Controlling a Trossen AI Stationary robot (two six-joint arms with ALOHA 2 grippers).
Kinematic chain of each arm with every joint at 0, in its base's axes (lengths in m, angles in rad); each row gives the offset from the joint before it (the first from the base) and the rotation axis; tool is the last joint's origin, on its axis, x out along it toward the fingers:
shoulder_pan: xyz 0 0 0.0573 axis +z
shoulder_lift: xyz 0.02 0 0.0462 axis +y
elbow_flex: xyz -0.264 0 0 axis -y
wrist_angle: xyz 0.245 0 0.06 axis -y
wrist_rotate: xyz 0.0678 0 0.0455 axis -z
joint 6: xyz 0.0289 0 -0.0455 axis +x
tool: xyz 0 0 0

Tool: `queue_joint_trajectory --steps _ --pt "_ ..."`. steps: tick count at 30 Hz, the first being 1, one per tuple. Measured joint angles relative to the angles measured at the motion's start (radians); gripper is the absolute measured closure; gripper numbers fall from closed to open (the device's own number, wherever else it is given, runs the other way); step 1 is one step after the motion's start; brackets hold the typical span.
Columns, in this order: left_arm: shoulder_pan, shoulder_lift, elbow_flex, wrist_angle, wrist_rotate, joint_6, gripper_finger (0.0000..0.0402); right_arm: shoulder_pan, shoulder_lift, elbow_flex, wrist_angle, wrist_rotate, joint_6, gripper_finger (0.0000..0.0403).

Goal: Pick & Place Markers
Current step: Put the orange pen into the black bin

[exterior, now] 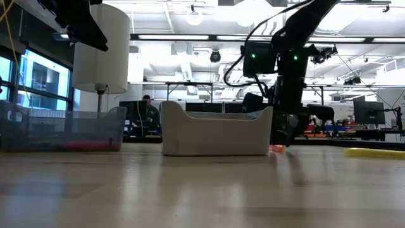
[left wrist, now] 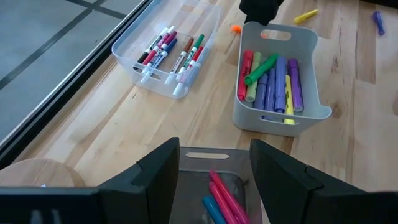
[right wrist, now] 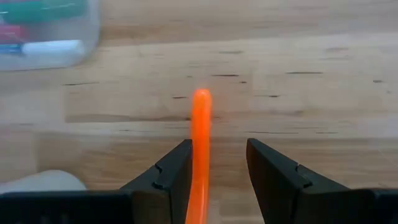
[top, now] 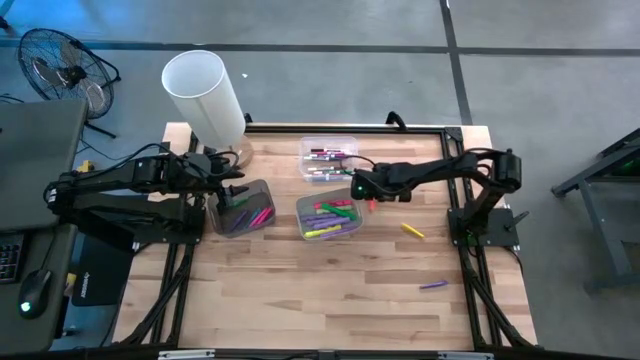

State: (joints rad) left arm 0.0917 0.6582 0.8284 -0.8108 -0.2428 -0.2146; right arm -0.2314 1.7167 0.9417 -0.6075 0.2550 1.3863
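Bins (top: 329, 217): three on the counter (top: 300, 290), all holding markers (left wrist: 273, 81). Loose markers on the counter: three, one yellow (top: 412, 231), one purple (top: 432, 285), one orange (right wrist: 200, 143). Grippers: two.

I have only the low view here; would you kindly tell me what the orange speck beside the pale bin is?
Observer: It is an orange marker lying on the table, between the right arm's open jaws.
Operator: Thank you. What does that bin hold?
Observer: The grey bin holds purple, green, red and yellow markers.
Operator: Are any others loose?
Observer: Besides the yellow marker you can see, a purple marker lies loose, farther from the bins.
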Motion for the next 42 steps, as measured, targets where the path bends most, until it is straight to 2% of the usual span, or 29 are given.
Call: queue_joint_trajectory --steps 6,15,21,24,30,36,42 --pt "0.0 0.0 0.0 0.0 0.0 0.0 0.0209 0.002 -0.01 -0.05 0.012 -0.039 0.034 0.0263" --pt "0.0 0.0 0.0 0.0 0.0 0.0 0.0209 0.023 -0.101 -0.056 0.004 0.027 0.023 0.0263" --pt "0.0 0.0 0.0 0.0 0.0 0.0 0.0209 0.012 -0.152 -0.056 -0.123 0.026 0.022 0.0263" --pt "0.0 0.0 0.0 0.0 0.0 0.0 0.0209 0.015 -0.153 -0.056 -0.148 0.027 0.026 0.0263" --pt "0.0 0.0 0.0 0.0 0.0 0.0 0.0209 0.027 -0.153 -0.056 -0.082 0.027 0.028 0.0263" --pt "0.0 0.0 0.0 0.0 0.0 0.0 0.0209 0.029 -0.153 -0.056 -0.1 0.075 0.003 0.0263" --pt "0.0 0.0 0.0 0.0 0.0 0.0 0.0209 0.029 -0.153 -0.056 -0.103 0.057 0.001 0.0263"
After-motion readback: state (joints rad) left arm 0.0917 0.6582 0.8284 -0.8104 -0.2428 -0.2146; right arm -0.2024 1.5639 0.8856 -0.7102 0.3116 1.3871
